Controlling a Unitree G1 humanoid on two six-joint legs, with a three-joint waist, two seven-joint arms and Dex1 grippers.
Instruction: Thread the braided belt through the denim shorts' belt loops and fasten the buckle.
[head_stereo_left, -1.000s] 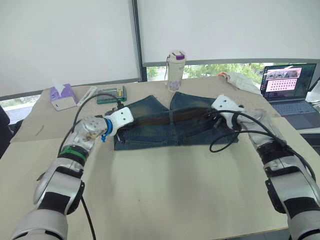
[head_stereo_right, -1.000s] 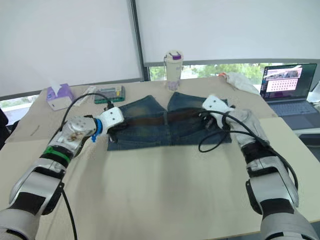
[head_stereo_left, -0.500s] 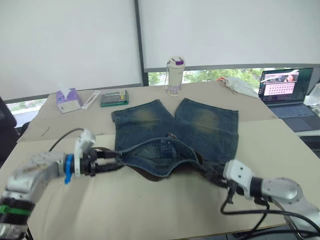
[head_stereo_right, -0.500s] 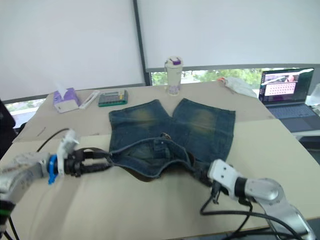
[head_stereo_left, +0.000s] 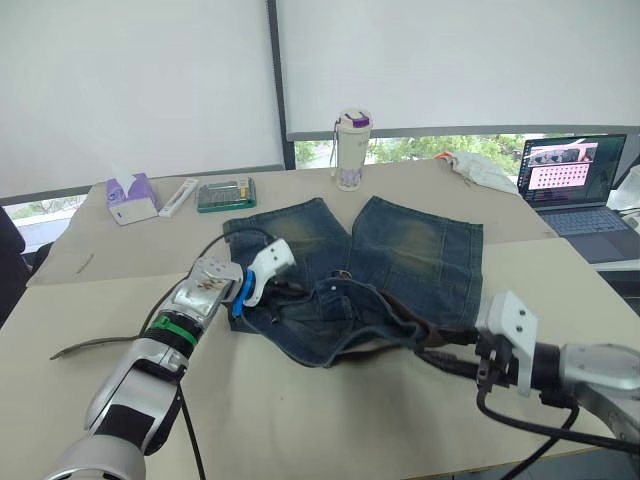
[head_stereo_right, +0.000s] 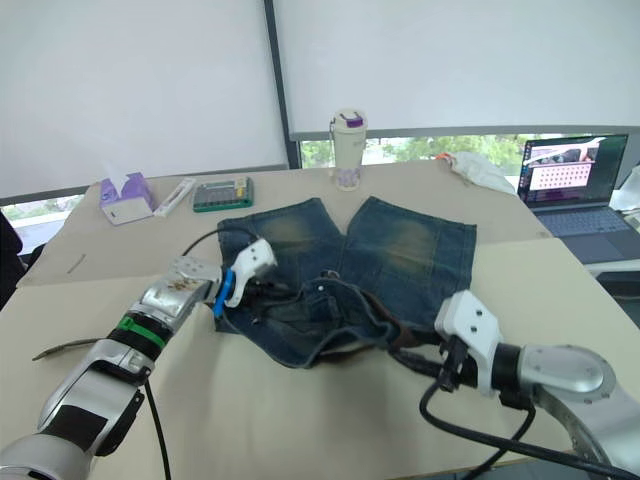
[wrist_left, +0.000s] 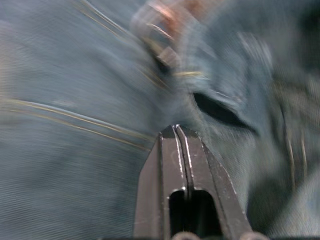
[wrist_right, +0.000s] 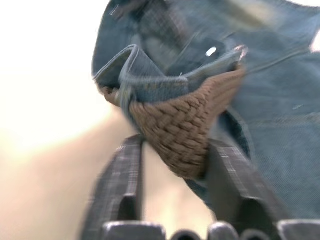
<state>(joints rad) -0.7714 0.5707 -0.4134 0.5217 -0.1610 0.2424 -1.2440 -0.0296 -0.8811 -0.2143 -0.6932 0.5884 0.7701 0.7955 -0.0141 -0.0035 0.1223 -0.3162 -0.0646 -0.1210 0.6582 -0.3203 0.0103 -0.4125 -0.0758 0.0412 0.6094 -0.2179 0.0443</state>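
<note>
Because the denim shorts lie bunched at the waistband in the middle of the table, expect soft, floppy cloth that folds and drags whenever you pull on it; the braided belt is just as limp, though its weave looks rough enough to give your fingers a fair hold. Your right gripper stands with its fingers spread, a bend of the belt lying between them beside the waistband edge, so you are straddling the strap rather than pinching it. Take it on the flat of the braid, near the denim, not on the fold. Your left gripper has its fingers pressed together with nothing between them, its tips resting on the shorts on the left part of the waistband. Which belt loops already carry the strap, and where the buckle sits, you cannot tell from here. Well clear at the table's far side stand a bottle, a tissue box and a laptop; your own black cable trails nearest the work.
</note>
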